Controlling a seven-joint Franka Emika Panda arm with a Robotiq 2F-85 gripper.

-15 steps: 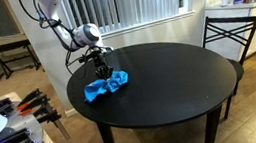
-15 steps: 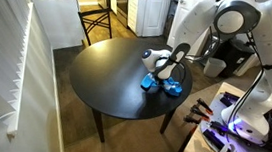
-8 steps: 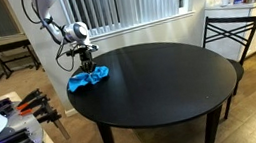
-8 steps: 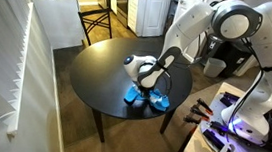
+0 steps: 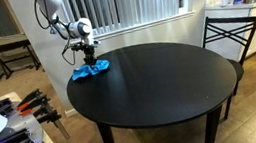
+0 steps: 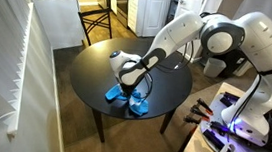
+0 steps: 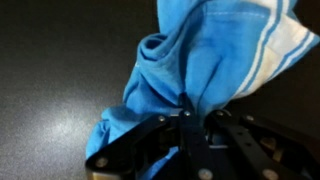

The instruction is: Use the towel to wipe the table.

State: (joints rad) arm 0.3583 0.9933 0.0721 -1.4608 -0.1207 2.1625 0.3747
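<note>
The blue towel (image 5: 90,71) lies bunched on the round black table (image 5: 159,77), close to the rim on the side nearest the robot's base. The fingers (image 5: 89,60) stand right on top of it, pointing down at a slight tilt from the white Franka arm (image 5: 81,30).

In the exterior view from the opposite side, the arm (image 6: 180,35) reaches across the table (image 6: 97,62) in a long bend. Its fingers (image 6: 127,84) press into the towel (image 6: 122,95), which spreads out on both sides of them as a crumpled heap near the table's edge.

The wrist view shows the grip closely. The dark fingers (image 7: 186,128) are drawn together with a fold of the towel (image 7: 200,60) pinched between them. The cloth bulges upward in thick folds, light blue with a white stripe running through it. Only a thin fold of fabric sits between the fingers. Bare dark table (image 7: 60,60) fills the remainder of that view.

A black metal chair (image 5: 225,30) stands beyond the table's far rim, and vertical blinds (image 5: 128,1) cover the window behind the arm.
</note>
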